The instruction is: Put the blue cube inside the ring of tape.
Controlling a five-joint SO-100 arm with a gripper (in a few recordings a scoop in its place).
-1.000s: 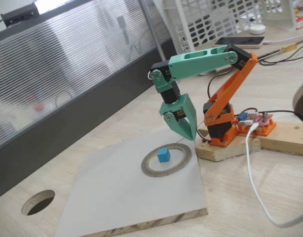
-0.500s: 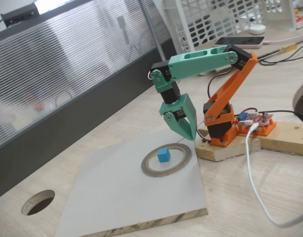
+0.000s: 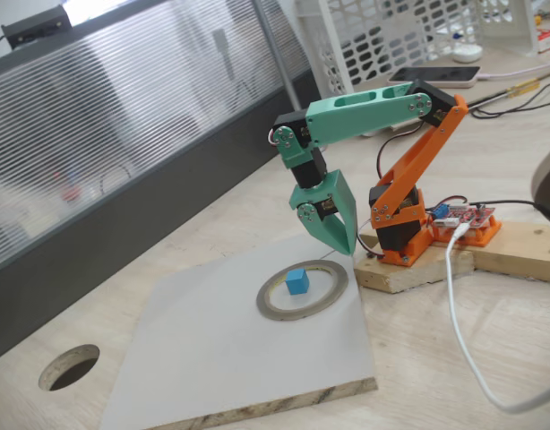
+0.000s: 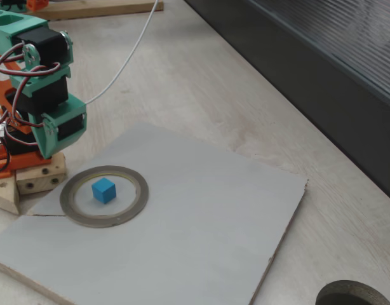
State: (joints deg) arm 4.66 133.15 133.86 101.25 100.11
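You have a pale wooden worktop (image 3: 436,358) carrying a grey-faced board (image 3: 239,358) with a raw, layered edge, and near the board's corner a round dark hole (image 3: 69,365) cut through the wood. Your arm (image 3: 365,112) stands beside the board on a wooden block (image 3: 436,260), its base and lower link orange, its upper link and jaws (image 3: 347,246) teal. A white cable (image 3: 459,322) trails across the worktop just beside that block.

The jaws hang tip-down above the board's far edge, apart from the ring and holding nothing; in both fixed views the two fingers run together to a single point, so they look closed.

The ring of tape (image 3: 303,289) lies flat on the board, thin and grey-tan with a yellowish inner edge, its opening wide and round. Inside that opening the blue cube (image 3: 297,282) sits on the grey board surface, bright sky-blue with plain matte faces, small against the opening. In a fixed view the cube (image 4: 103,190) rests a little off the middle of the ring (image 4: 74,206), clear of the tape all round.
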